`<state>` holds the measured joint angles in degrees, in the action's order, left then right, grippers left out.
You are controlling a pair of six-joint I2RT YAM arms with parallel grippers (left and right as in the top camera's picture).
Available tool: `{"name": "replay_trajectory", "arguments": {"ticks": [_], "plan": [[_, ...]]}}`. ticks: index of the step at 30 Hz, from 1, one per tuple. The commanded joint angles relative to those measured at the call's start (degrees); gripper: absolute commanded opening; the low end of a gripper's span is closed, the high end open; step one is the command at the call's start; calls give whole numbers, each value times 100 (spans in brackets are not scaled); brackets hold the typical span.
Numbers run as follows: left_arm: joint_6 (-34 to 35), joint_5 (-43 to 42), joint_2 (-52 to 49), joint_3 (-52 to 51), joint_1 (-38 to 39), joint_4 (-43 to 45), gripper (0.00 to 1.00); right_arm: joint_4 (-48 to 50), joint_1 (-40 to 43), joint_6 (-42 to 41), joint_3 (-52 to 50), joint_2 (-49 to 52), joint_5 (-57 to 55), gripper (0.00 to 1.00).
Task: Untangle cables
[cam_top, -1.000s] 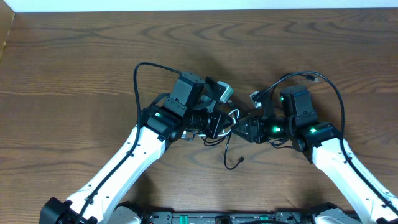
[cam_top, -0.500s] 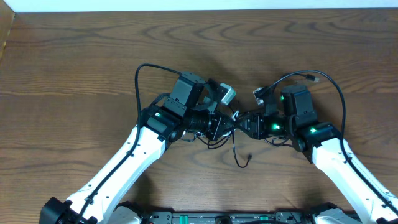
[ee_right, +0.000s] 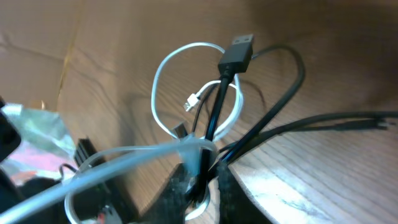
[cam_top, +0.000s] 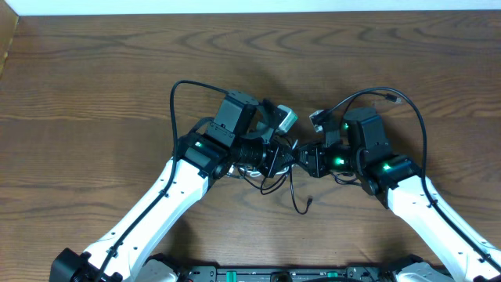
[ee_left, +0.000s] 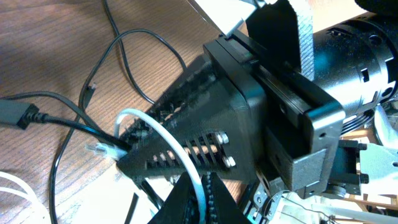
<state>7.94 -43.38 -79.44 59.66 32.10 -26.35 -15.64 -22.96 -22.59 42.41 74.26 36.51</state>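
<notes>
The black cable (ee_right: 214,106) and the white cable (ee_right: 157,78) are tangled between my two grippers at mid table. My left gripper (ee_left: 202,199) is shut on the white cable (ee_left: 132,112), which arcs up from its jaws. My right gripper (ee_right: 208,186) is closed on the black cable just below its USB plug (ee_right: 236,53), with a white strand lying across the fingertips. In the overhead view the left gripper (cam_top: 280,157) and right gripper (cam_top: 304,159) nearly touch. A loose end of the black cable (cam_top: 297,196) trails toward the front edge.
Each arm's thicker black wire (cam_top: 174,102) loops out over the wooden table (cam_top: 94,86). In the left wrist view the right gripper's black body (ee_left: 249,112) fills the space right in front, and a black plug (ee_left: 15,115) sticks out from its fingertips.
My right gripper has slid left against the left gripper and its jaws have closed on the black cable. The black cable's loose end has swung slightly right. The left gripper has stayed shut.
</notes>
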Motion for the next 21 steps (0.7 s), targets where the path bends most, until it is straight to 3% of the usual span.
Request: {"name": "replay_trajectory", "arguments": {"ticks": [1, 6, 8, 13, 21], "plan": [[50, 48, 2, 90, 11, 35, 7, -203, -39, 11, -11, 13, -358, 1], [52, 977, 2, 90, 11, 28, 7, -953, -39, 9, -11, 13, -946, 1], [55, 1370, 2, 90, 11, 31, 8, -1486, -39, -238, -11, 13, -1711, 1], [55, 1412, 2, 90, 13, 24, 8, -2376, -39, -1233, -11, 13, -3279, 1], [55, 1451, 2, 79, 13, -42, 8, -2380, -39, -1274, -11, 13, -3442, 1]]}}
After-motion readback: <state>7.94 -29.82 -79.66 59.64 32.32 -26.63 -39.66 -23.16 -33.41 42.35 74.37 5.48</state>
